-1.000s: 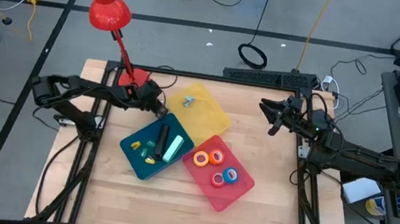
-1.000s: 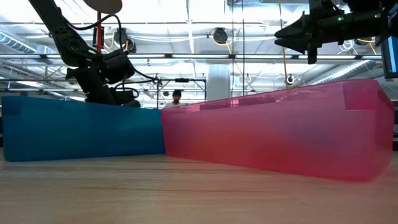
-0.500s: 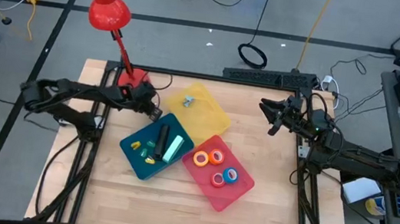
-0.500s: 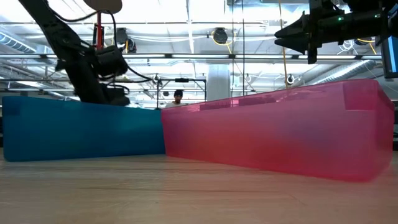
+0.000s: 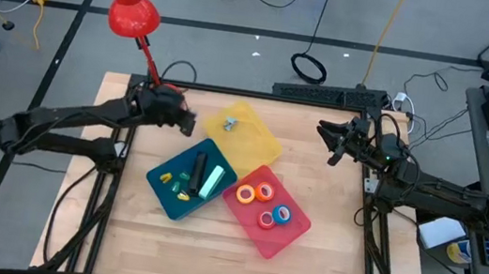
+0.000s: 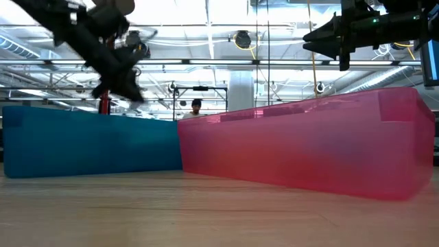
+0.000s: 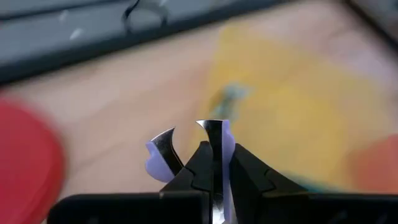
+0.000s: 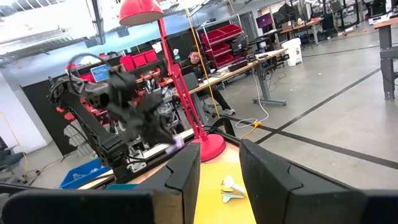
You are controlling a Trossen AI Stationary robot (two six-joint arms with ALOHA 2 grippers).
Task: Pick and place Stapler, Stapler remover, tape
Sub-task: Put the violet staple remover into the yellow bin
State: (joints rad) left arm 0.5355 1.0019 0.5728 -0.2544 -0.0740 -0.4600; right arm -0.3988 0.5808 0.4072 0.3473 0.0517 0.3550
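Tape rolls (image 5: 262, 203) lie in your pink tray (image 5: 292, 240), lower middle of the high view: two orange ones side by side, a red and a blue one just below them. Your left end effector (image 5: 184, 122) sits closed on a small lilac stapler remover, hovering left of centre over the tabletop (image 5: 324, 252), just beside the left edge of the yellow tray (image 5: 262, 144) and above the blue tray (image 5: 161, 192); in its own wrist view the remover's curved metal jaws stand apart, with the blurred yellow tray beyond. Your right end effector (image 5: 324, 129) is held high at the upper right of the tabletop, well apart from all three trays, its fingers (image 8: 186, 171) set a narrow gap apart and holding nothing. Look into the blue tray and you see a dark stapler (image 5: 198, 171) lying beside a pale green one (image 5: 211, 183), with small yellow and green bits at their left. A small pale item (image 5: 231, 123) rests in the yellow tray; you cannot tell what it is. A red desk lamp (image 5: 132, 11) stands at the upper left corner. In the low view the blue tray wall (image 6: 89, 144) and pink tray wall (image 6: 309, 144) fill the frame.
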